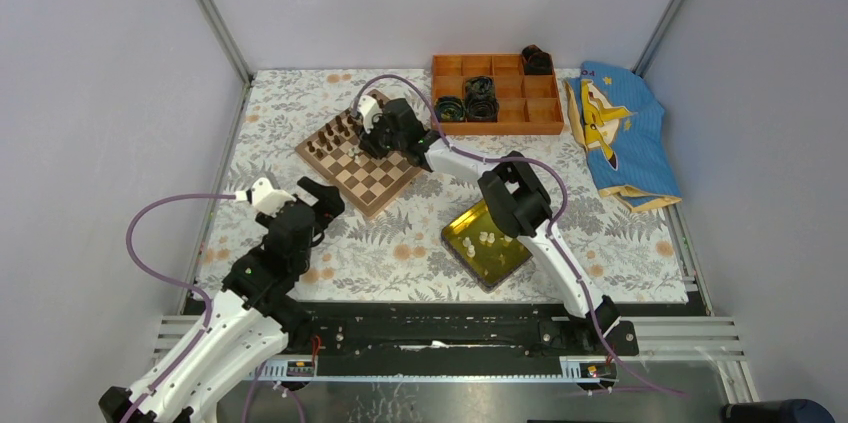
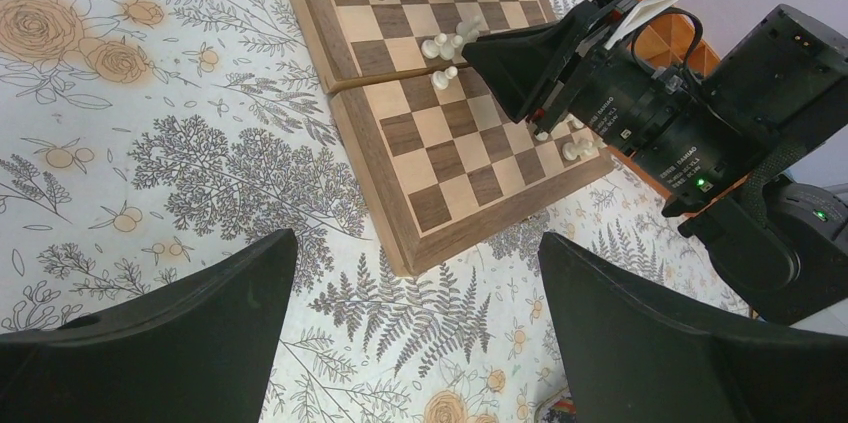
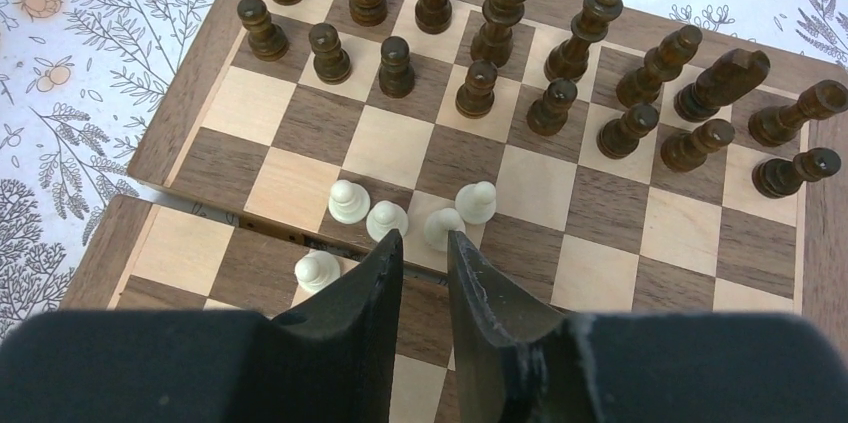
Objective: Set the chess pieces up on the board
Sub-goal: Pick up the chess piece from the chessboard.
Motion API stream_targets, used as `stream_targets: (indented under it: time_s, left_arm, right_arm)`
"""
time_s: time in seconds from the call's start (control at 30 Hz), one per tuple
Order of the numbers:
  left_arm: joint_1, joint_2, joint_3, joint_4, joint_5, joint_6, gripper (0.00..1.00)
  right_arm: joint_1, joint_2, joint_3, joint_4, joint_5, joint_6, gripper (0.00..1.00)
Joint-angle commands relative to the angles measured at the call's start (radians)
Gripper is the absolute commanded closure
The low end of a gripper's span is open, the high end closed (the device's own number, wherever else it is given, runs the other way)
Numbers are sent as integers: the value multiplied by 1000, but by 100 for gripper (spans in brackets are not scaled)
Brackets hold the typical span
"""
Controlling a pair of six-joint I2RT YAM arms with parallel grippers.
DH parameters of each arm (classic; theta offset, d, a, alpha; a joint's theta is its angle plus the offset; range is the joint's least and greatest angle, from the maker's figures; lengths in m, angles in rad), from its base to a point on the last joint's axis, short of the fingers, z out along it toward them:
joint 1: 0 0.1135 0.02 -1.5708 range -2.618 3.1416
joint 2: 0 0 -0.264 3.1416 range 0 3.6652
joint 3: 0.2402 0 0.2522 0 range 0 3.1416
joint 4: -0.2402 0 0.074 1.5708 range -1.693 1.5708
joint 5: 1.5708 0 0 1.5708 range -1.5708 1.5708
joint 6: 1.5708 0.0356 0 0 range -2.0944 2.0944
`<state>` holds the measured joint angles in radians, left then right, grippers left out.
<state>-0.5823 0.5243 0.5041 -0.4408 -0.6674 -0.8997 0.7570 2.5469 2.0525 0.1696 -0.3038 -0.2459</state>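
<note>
The board lies at the back left of the table, with dark brown figures ranked along its far side. Several cream-white chess pieces stand in a loose cluster near its middle fold. My right gripper hovers just behind that cluster. Its jaws are a narrow gap apart with nothing between them, and one fingertip is close beside a white pawn. More white pieces lie in the yellow tray. My left gripper is wide open over the mat, near the board's closest corner.
An orange compartment box with dark coils stands at the back. A blue cloth lies at the back right. The right arm stretches over the yellow tray toward the board. A few white pieces stand at the board's right edge.
</note>
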Motion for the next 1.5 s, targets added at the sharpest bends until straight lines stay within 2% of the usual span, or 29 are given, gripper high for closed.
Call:
stream_targets:
  time_s: [0.0,0.33,1.47]
  left_arm:
    - [-5,0,-17,52,9,-8,1]
    - [-5,1,-25,57,20,-14,1]
    - [-5,12,-35,65,20,-19,1]
  right_arm:
    - [-5,-21,-7,52,37,4,70]
    - [-9,-37,-40,77,62,3,70]
    - [-8,70,137,21,27,36,73]
